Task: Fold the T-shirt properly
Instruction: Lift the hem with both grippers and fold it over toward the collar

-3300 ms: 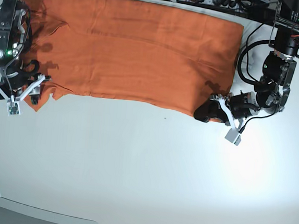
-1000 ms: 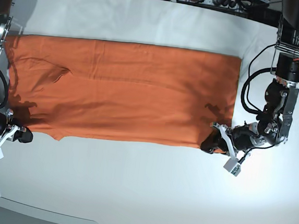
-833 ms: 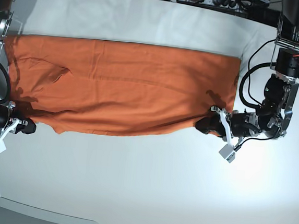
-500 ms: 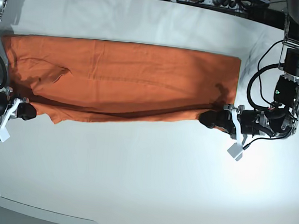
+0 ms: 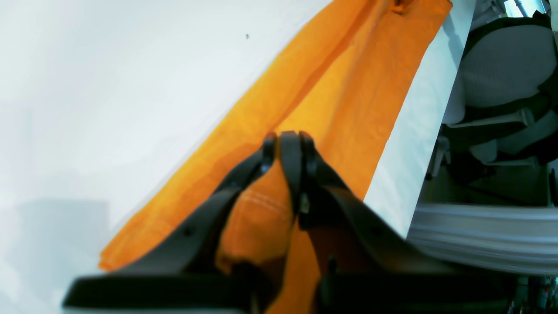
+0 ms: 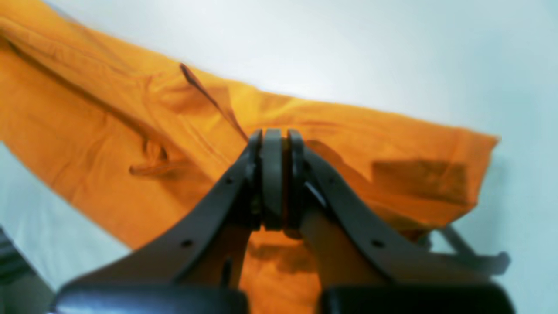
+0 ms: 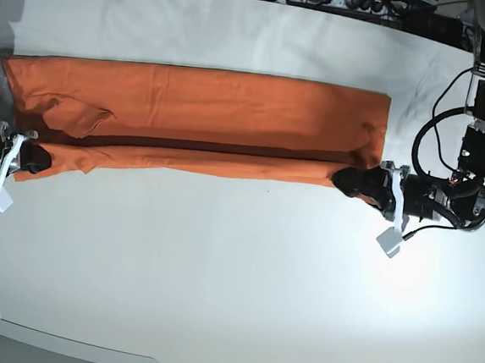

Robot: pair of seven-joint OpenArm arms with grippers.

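T-shirt (image 7: 189, 117) lay stretched out as a long band across the far half of the white table (image 7: 234, 283), running side to side in the base view. Its near long edge was lifted and being carried over toward the far edge, so a lengthwise fold was in progress, not finished: a dark shadow line ran along the middle of the cloth under the raised flap. The far long edge sat flat and fairly straight on the table.

Left gripper (image 7: 350, 181) was at the hem end, its fingers pressed together and pinching a corner of the orange fabric; the left wrist view showed cloth bunched between the dark fingers (image 5: 266, 152) with a stitched hem line just below the tips. Right gripper (image 7: 34, 157) was at the opposite end, fingers likewise clamped on the shirt's near edge; the right wrist view showed the closed fingers (image 6: 255, 152) with fabric gathered beneath them and a sleeve-like flap beyond.

Judged progress: roughly mid-task. Shirt looked already narrowed into a band, some wrinkling near the neckline or sleeve area at the right gripper's end. Left to do, as far as I could judge: lay the raised edge down onto the far edge, release, then fold the band crosswise into a compact packet. Whether the sleeves were tucked in neatly could not be told from these views.
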